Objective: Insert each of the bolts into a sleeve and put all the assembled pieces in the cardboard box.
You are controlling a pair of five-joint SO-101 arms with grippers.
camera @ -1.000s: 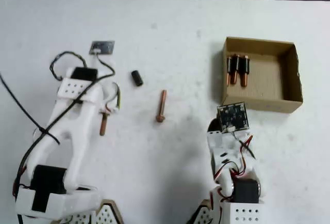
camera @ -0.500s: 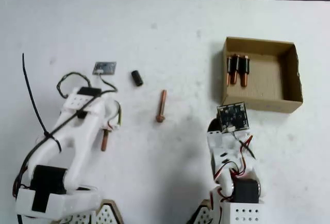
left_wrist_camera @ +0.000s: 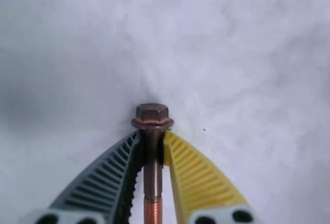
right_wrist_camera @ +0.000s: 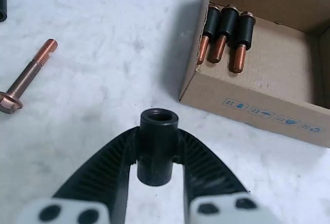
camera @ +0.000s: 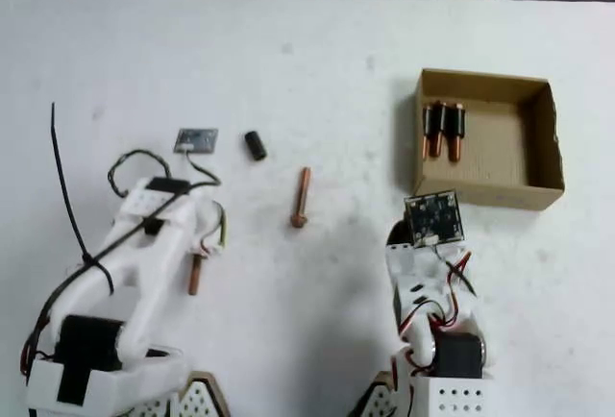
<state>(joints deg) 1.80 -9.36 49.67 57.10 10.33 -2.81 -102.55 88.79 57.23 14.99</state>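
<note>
Insertion step: L gripper [left_wrist_camera: 152, 137] clenched on a bolt [left_wrist_camera: 152, 175] just under its hex head, threads pointing back twd the wrist, over the table's [camera: 317, 42] left side; R gripper [right_wrist_camera: 158, 133] clamped round a black sleeve [right_wrist_camera: 157, 152] near the cardboard box [right_wrist_camera: 242, 105], which holds 3 assembled pcs [right_wrist_camera: 223, 28], w/ a spare bolt [camera: 302, 197] & spare sleeve [camera: 255, 145] lying mid-table. Next prob needs both arms brought together & threads lined up w/ the bore, awkward as the head leads. Print: tiny blue symbols [right_wrist_camera: 258, 111] on box's outer wall, too small to read
</note>
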